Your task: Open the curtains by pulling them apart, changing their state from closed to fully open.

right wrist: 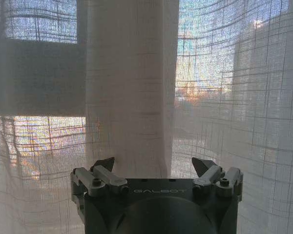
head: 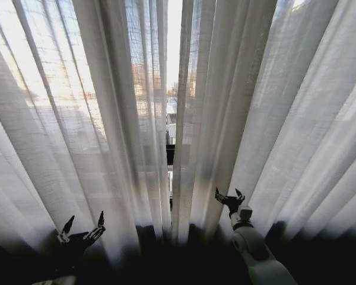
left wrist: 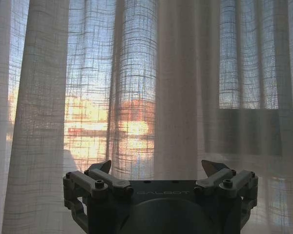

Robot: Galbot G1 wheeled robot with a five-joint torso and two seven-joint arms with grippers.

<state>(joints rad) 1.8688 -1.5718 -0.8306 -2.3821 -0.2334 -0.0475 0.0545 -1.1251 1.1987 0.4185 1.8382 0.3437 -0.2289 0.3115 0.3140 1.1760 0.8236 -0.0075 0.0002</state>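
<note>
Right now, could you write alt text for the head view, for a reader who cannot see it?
Sheer white curtains hang closed across a bright window, with only a thin gap at the middle. Below, two robot arms reach toward the fabric: the left pincer open near the left panel, the right pincer open close to the right panel's inner folds.

Only a narrow gap (head: 170, 148) parts the curtains (head: 237, 119).

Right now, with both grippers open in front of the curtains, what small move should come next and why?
Probably ease both grippers forward into the fabric. The left gripper and right gripper are open with no fold between their fingers, and the curtains show just a narrow gap in the middle.
</note>
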